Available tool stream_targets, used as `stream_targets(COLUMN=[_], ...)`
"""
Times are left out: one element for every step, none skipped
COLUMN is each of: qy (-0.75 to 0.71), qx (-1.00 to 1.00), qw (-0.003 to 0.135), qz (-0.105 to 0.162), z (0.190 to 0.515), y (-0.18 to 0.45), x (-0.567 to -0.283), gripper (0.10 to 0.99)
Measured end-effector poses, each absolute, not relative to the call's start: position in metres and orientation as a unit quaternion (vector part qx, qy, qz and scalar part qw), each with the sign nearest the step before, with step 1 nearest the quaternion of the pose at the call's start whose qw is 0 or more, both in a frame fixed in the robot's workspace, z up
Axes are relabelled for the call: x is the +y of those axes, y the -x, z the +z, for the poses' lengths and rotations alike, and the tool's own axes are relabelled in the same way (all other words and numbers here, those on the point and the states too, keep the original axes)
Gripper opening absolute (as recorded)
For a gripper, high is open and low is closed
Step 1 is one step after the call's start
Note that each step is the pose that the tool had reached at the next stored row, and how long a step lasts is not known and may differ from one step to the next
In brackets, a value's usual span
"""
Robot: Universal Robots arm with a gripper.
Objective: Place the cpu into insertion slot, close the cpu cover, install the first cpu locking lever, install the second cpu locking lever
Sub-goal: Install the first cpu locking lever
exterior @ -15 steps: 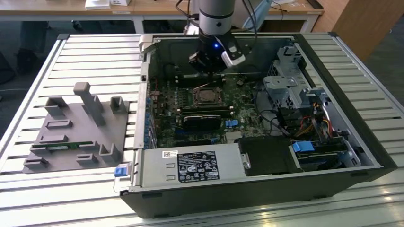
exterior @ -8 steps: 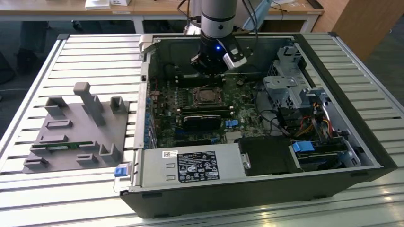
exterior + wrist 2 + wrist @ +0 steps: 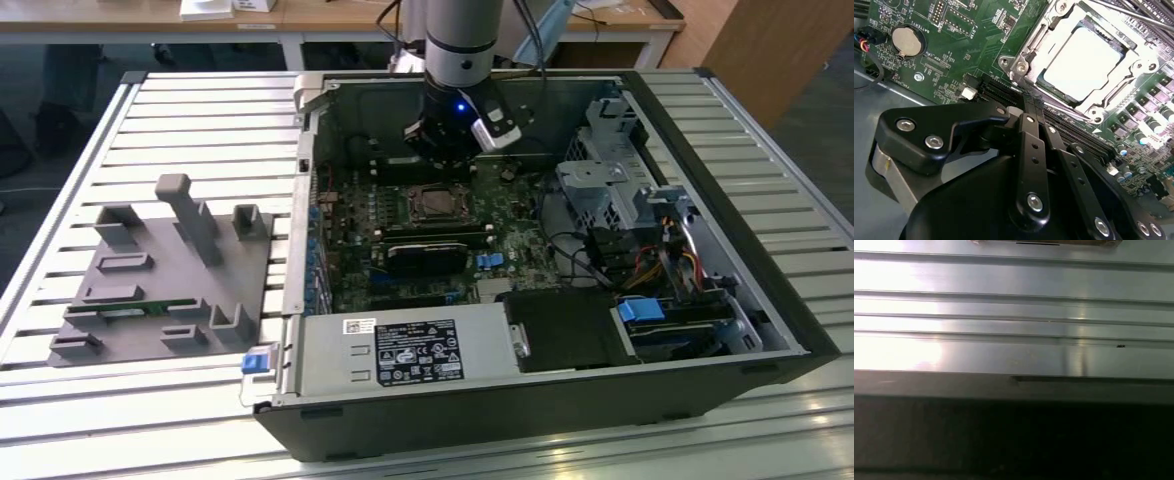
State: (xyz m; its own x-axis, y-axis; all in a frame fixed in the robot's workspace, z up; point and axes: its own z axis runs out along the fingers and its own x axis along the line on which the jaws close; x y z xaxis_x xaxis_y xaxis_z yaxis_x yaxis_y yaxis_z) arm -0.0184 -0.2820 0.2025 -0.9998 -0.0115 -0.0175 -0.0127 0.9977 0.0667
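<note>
Fingers: we see the black gripper (image 3: 1029, 112) with fingers together, holding nothing, just beside the socket.
Chip: the dull silver-grey square cpu (image 3: 1081, 62) sits in the silvery-rimmed insertion slot (image 3: 1024, 60).
Cover: the thin silvery metal cpu cover (image 3: 1114, 90) looks closed.
Levers: we cannot tell.

1. An open computer case (image 3: 747, 330) lies on a slatted table (image 3: 80, 160).
2. A fixture tray (image 3: 160, 285) sits at the exterior view's left of the case.
3. The cpu (image 3: 1081, 62) sits in the insertion slot (image 3: 1026, 47), framed by the cpu cover (image 3: 1104, 97).
4. The gripper (image 3: 451, 160) hangs inside the case, just behind the slot.
</note>
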Motion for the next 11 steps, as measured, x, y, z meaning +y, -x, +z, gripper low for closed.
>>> stream_targets(qy=[0.006, 0.006, 0.006, 0.006, 0.006, 0.006, 0.006, 0.006, 0.006, 0.006, 0.006], qx=[0.999, 0.999, 0.999, 0.999, 0.999, 0.999, 0.999, 0.999, 0.999, 0.999, 1.000], qw=[0.008, 0.008, 0.008, 0.008, 0.008, 0.008, 0.007, 0.007, 0.007, 0.007, 0.007], qz=[0.033, 0.033, 0.033, 0.033, 0.033, 0.033, 0.033, 0.033, 0.033, 0.032, 0.030], z=[0.2019, 0.2015, 0.2012, 0.2012, 0.2012, 0.2012, 0.2013, 0.2013, 0.2012, 0.2012, 0.2011], y=[0.0183, 0.0181, 0.0179, 0.0178, 0.0176, 0.0176, 0.0174, 0.0171, 0.0170, 0.0168, 0.0167], x=[-0.2820, -0.2820, -0.2820, -0.2820, -0.2820, -0.2820, -0.2820, -0.2820, -0.2820, -0.2819, -0.2820], gripper=[0.106, 0.106, 0.106, 0.106, 0.106, 0.106, 0.106, 0.106, 0.106, 0.106, 0.106])
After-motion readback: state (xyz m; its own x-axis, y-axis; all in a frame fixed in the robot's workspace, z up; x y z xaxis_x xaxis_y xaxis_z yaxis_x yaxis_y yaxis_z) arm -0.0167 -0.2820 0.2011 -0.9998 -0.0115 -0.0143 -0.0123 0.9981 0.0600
